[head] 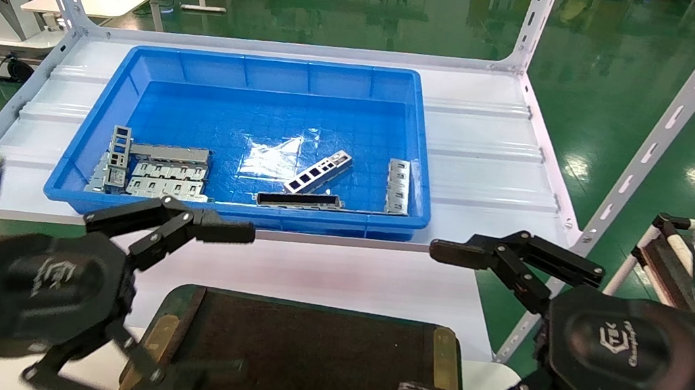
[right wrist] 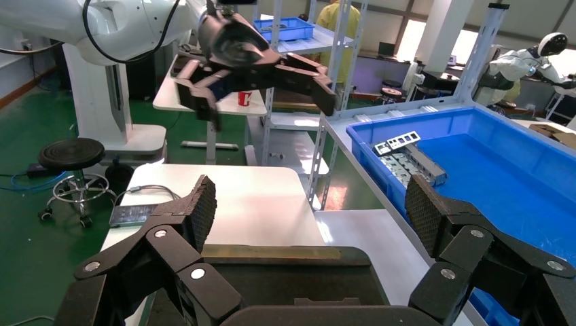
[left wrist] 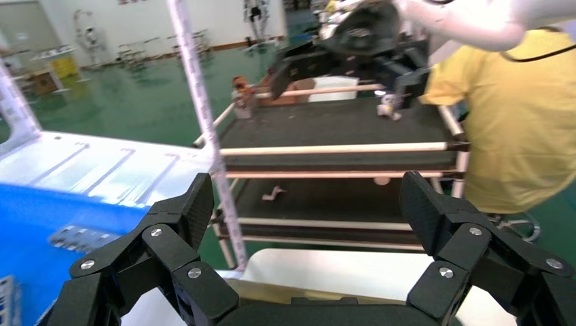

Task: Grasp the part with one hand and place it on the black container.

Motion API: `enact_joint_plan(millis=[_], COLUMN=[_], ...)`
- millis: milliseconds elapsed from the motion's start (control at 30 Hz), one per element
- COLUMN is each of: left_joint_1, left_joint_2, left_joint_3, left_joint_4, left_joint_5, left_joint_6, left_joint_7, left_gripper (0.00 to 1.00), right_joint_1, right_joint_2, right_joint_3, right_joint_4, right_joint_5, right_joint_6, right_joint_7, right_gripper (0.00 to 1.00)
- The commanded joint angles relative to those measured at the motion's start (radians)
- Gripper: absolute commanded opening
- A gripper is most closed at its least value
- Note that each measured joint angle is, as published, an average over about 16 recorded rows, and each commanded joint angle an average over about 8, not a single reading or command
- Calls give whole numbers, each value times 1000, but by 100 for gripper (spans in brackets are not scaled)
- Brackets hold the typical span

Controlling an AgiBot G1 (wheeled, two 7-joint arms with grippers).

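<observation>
Across the middle of the head view, a deep blue bin sits on the white table, and the part, a narrow silver strip with a row of rectangular holes, lies tilted on the bin floor just right of centre, free of both tools. Just below it in the frame a long dark bar lies along the bin's near wall, a slotted grey strip lies against the right wall, and a cluster of wider grey slotted plates fills the lower left corner of the bin. At the bottom centre of the frame the black container, a flat dark tray with dull brass-green rims, rests on a lower white surface with nothing on it. The left tool hangs at the lower left of the frame, over the tray's left edge, its fingers spread wide and holding nothing. The right tool hangs at the lower right, beside the tray's right rim, likewise released and empty. Both wrist views show the same spread fingers with open air between them, and the right wrist view also catches the bin at its right side.
</observation>
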Motion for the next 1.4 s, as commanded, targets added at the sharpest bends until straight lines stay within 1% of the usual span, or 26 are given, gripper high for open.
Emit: enact_joint_plan(millis=[33, 233, 400, 567, 733, 767, 800, 833, 867, 900, 1033, 1067, 1100, 1133, 1167, 1400], left_joint_1=[-1, -38, -110, -211, -318, -337, -356, -373, -388, -402, -445, -452, -460, -467, -473, -505], left_joint_2=[5, 67, 151, 265, 398, 423, 448, 471, 493, 515, 589, 604, 618, 631, 642, 695], left_joint_3=[1, 43, 108, 184, 249, 259, 269, 278, 286, 293, 310, 312, 313, 314, 314, 311], left_joint_4=[-1, 3, 58, 186, 373, 412, 451, 490, 527, 564, 696, 724, 750, 775, 797, 929], left_joint_5=[11, 138, 280, 439, 575, 596, 615, 632, 646, 659, 690, 693, 695, 696, 697, 688], left_joint_6=[-20, -180, -304, -414, -519, -536, -552, -566, -578, -590, -628, -635, -642, -648, -653, -686], left_joint_7=[-1, -41, -89, -124, -137, -137, -134, -131, -127, -121, -90, -81, -71, -61, -51, 13], left_gripper=[100, 100, 100, 100, 100, 100, 100, 99, 92, 81, 31, 19, 7, 2, 0, 0], right_joint_1=[0, 0, 0, 0, 0, 0, 0, 0, 0, 0, 0, 0, 0, 0, 0, 0], right_joint_2=[0, 0, 0, 0, 0, 0, 0, 0, 0, 0, 0, 0, 0, 0, 0, 0], right_joint_3=[0, 0, 0, 0, 0, 0, 0, 0, 0, 0, 0, 0, 0, 0, 0, 0], right_joint_4=[0, 0, 0, 0, 0, 0, 0, 0, 0, 0, 0, 0, 0, 0, 0, 0], right_joint_5=[0, 0, 0, 0, 0, 0, 0, 0, 0, 0, 0, 0, 0, 0, 0, 0], right_joint_6=[0, 0, 0, 0, 0, 0, 0, 0, 0, 0, 0, 0, 0, 0, 0, 0], right_joint_7=[0, 0, 0, 0, 0, 0, 0, 0, 0, 0, 0, 0, 0, 0, 0, 0], right_gripper=[100, 100, 100, 100, 100, 99, 92, 80, 67, 54, 5, 0, 0, 0, 0, 0])
